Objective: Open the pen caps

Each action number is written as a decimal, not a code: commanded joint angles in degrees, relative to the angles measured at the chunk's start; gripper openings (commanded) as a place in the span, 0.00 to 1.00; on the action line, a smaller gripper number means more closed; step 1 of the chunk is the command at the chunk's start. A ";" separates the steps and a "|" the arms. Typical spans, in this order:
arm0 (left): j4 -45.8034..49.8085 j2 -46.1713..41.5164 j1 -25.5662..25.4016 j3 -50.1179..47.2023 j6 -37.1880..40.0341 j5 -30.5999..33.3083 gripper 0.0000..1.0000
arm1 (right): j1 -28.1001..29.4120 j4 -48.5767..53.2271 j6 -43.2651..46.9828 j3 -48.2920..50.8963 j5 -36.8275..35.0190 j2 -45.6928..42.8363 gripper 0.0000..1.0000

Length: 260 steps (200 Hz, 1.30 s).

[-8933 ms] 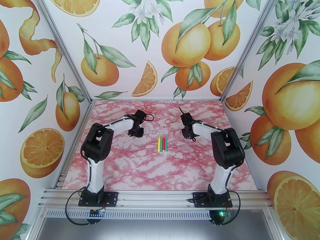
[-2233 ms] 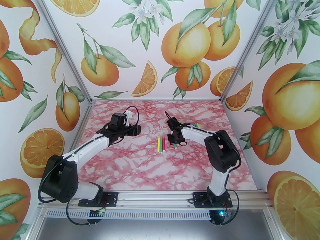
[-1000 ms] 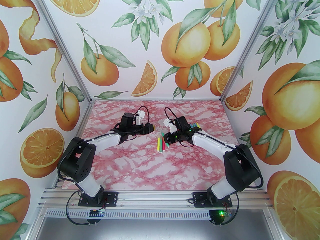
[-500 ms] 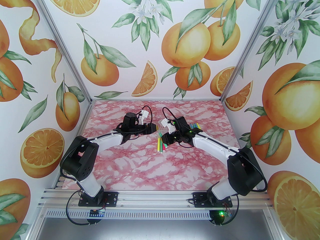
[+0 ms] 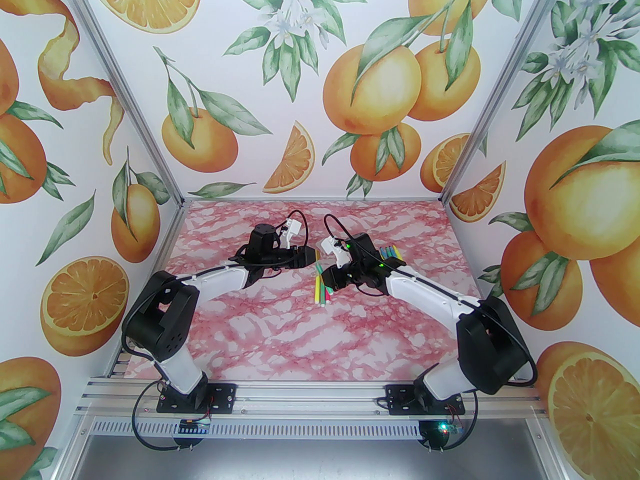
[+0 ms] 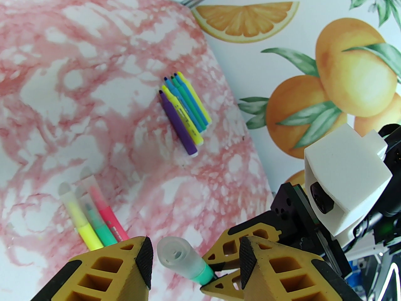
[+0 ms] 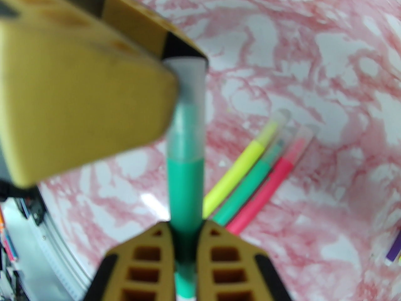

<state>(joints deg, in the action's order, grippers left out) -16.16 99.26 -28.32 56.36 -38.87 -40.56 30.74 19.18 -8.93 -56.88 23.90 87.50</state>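
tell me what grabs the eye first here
At centre, the right fingers clamp a green pen by its body, while the left fingers stand open either side of its pale cap. Three capped pens lie side by side on the pink marble table close by. A bunch of uncapped pens lies farther right, all under loud orange-print walls.

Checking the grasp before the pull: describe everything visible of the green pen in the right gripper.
The green pen is a thin plastic-looking marker with a frosted, see-through cap on. The right gripper is shut on its body, holding it above the table, cap end toward the left gripper, whose open fingers flank the cap. Contact there is unclear.
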 commanded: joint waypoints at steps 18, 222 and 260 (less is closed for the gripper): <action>-1.99 0.96 -0.75 2.26 0.02 -1.45 0.49 | 0.28 -2.39 0.89 0.46 1.75 -2.21 0.11; -3.08 1.64 -0.95 3.05 -1.19 -2.25 0.17 | 0.24 -4.31 0.67 1.16 1.37 -1.72 0.15; -3.56 1.50 -0.93 2.68 -1.51 -2.40 0.07 | 0.28 -5.96 0.30 2.17 1.64 -1.71 0.28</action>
<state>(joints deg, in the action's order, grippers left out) -17.41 100.40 -29.06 57.52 -40.51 -42.17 30.74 15.92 -9.02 -55.72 24.64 86.56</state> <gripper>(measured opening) 0.181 0.248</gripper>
